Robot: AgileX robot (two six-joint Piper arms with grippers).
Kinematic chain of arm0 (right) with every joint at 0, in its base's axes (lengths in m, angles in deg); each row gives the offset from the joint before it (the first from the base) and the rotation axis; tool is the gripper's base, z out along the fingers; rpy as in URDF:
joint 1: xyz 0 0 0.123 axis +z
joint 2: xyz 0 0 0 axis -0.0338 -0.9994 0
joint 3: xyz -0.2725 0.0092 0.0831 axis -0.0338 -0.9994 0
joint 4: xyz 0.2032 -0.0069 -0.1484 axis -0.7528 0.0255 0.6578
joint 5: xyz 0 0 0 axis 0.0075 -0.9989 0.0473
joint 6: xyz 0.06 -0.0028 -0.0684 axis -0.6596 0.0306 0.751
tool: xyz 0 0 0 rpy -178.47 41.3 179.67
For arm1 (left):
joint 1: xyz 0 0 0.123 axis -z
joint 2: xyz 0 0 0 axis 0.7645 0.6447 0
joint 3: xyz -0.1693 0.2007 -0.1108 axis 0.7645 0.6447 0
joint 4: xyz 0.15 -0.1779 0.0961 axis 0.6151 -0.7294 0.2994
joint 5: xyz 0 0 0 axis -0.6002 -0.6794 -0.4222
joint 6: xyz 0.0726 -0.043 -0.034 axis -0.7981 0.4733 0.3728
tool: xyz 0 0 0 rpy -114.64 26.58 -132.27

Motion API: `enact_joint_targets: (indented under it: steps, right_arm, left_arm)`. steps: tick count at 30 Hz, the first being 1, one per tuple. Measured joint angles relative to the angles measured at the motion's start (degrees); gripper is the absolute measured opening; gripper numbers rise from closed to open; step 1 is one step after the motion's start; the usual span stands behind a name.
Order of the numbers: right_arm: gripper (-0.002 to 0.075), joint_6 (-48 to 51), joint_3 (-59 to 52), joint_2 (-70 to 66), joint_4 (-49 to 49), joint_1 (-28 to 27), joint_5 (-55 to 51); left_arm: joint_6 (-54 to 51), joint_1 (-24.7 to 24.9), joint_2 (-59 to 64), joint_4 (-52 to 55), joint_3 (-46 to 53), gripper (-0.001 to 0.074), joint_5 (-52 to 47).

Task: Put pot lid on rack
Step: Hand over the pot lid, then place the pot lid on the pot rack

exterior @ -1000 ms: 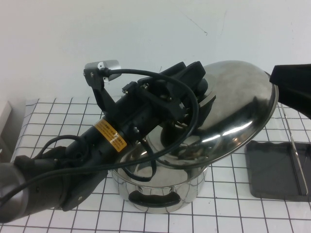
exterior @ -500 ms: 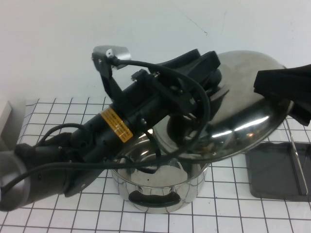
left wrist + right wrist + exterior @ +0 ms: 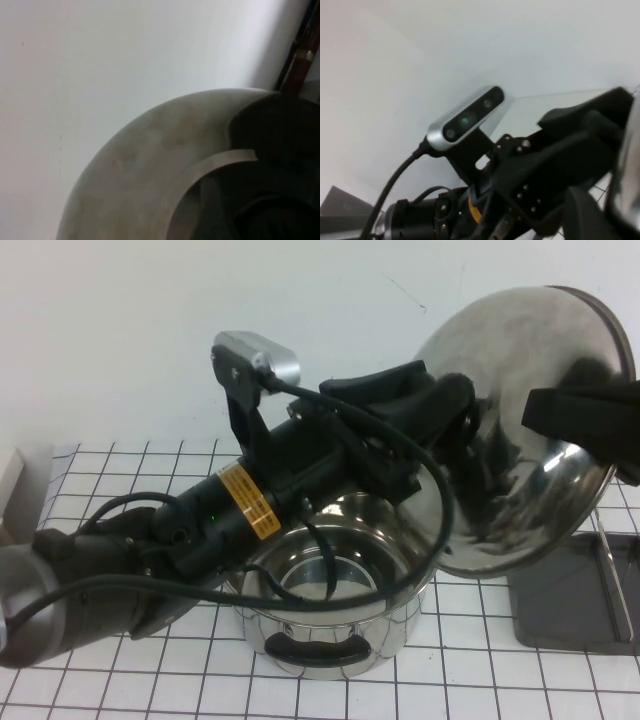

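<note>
Our left gripper (image 3: pixel 462 430) clamps the lid (image 3: pixel 520 430) by its knob, tilted above the pot (image 3: pixel 330 625); our right gripper (image 3: pixel 580 415) pinches its rim.

Shiny pot lid (image 3: pixel 520 430) tilted, seemingly above rack (image 3: pixel 560 600).

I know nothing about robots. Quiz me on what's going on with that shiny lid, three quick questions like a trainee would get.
1. True or false: the pot lid lies flat on the pot.
2. Which one carries the lid from its knob side? A) the left tool B) the right tool, out at the lid's rim
3. Fill in: the rack sits on the table to the pot's ____.

Key: 1 false, it is raised and steeply tilted; 2 A; 3 right.
</note>
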Motion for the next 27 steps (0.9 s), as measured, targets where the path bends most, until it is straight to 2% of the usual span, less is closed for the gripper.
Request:
enact_joint_targets:
  steps: [2, 4, 6, 16, 19, 21, 24, 26, 27]
  right_arm:
    - [0.0084, 1.0, 0.0, 0.0, 0.4, 0.0, -0.3]
    - [0.0086, 2.9, 0.0, 0.0, 1.1, 0.0, 0.4]
    - [0.0086, 4.6, 0.0, -0.1, 1.6, 0.0, 2.1]
    - [0.0086, 12.2, 1.5, -0.3, 3.2, 0.0, 4.2]
    - [0.0086, 11.0, 5.6, 0.5, 9.3, 0.0, 4.9]
    - [0.0086, 7.4, 8.7, 2.5, 17.0, 0.0, 6.3]
    - [0.0086, -1.1, 12.3, 6.8, 31.3, 0.0, 8.9]
    - [0.0086, -7.6, 13.3, 9.8, 41.8, 0.0, 9.3]
    - [0.0086, -11.0, 13.4, 11.2, 46.4, 0.0, 9.3]
  left_arm:
    - [-0.9, 0.0, 0.0, 1.1, 0.0, 0.0443, -0.8]
    - [-1.2, -0.4, 0.0, 1.6, -0.2, 0.0527, -0.7]
    - [-1.4, -1.2, -0.1, 2.2, -0.5, 0.0571, 0.6]
    - [2.3, -9.7, -0.3, 13.2, -0.6, 0.0592, 3.1]
    - [3.4, -12.1, -1.2, 18.6, -0.6, 0.0518, 1.9]
    - [4.1, -13.3, -2.8, 22.3, -0.6, 0.0394, -0.8]
    - [4.2, -14.4, -6.0, 28.4, -0.6, 0.0158, -6.1]
    - [4.2, -14.6, -8.6, 32.6, -0.6, 0.0067, -10.5]
    - [4.2, -14.7, -9.9, 34.0, -0.6, 0.0048, -12.4]
